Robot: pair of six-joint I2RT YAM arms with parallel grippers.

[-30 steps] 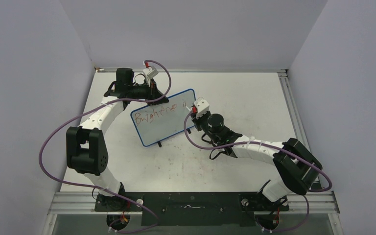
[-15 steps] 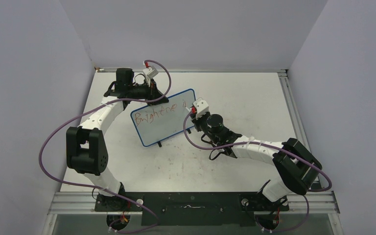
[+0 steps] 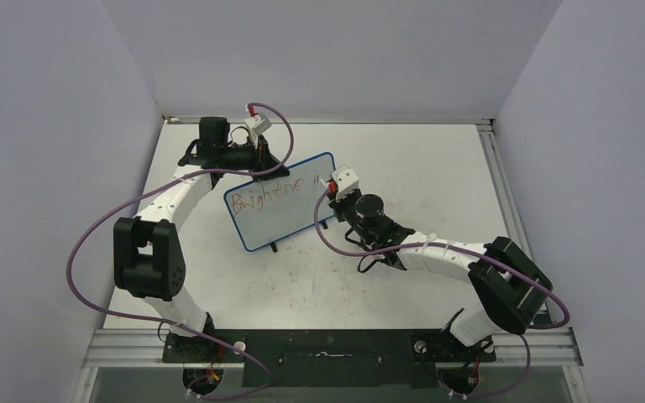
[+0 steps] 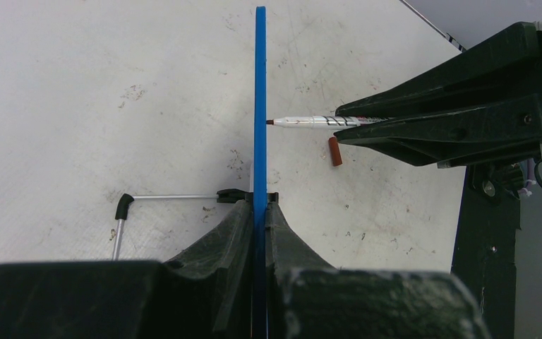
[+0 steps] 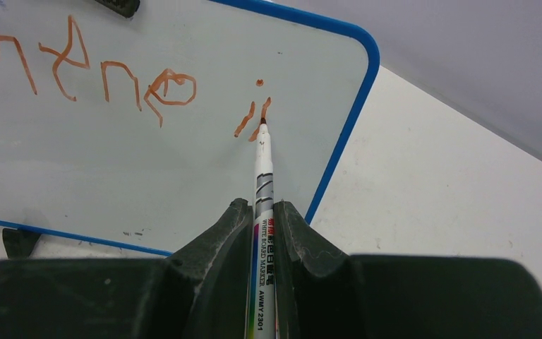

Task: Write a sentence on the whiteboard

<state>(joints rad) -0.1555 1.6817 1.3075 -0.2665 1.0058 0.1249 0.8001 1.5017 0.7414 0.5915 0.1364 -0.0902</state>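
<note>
The whiteboard [image 3: 279, 220], white with a blue frame, stands tilted at the table's middle left. The sentence [image 3: 262, 195] in red runs across its upper half and reads about "Brightene i" with a fresh stroke after it [image 5: 113, 78]. My left gripper [image 3: 267, 170] is shut on the board's top edge; the left wrist view shows the board edge-on [image 4: 260, 106] between the fingers [image 4: 260, 201]. My right gripper [image 3: 333, 195] is shut on a white marker [image 5: 262, 176], whose red tip touches the board [image 5: 148, 176] just right of the "i". The marker also shows in the left wrist view [image 4: 310, 121].
A red marker cap [image 4: 334, 151] lies on the table under the marker. The board's thin metal stand leg [image 4: 169, 198] with a black foot sticks out behind it. Faint red smudges [image 3: 336, 252] mark the tabletop. Walls close the table in; a rail [image 3: 504, 201] runs along the right.
The right gripper has shifted slightly up along the board, and the marker has added a stroke after the "i". The left arm and board have not moved.
</note>
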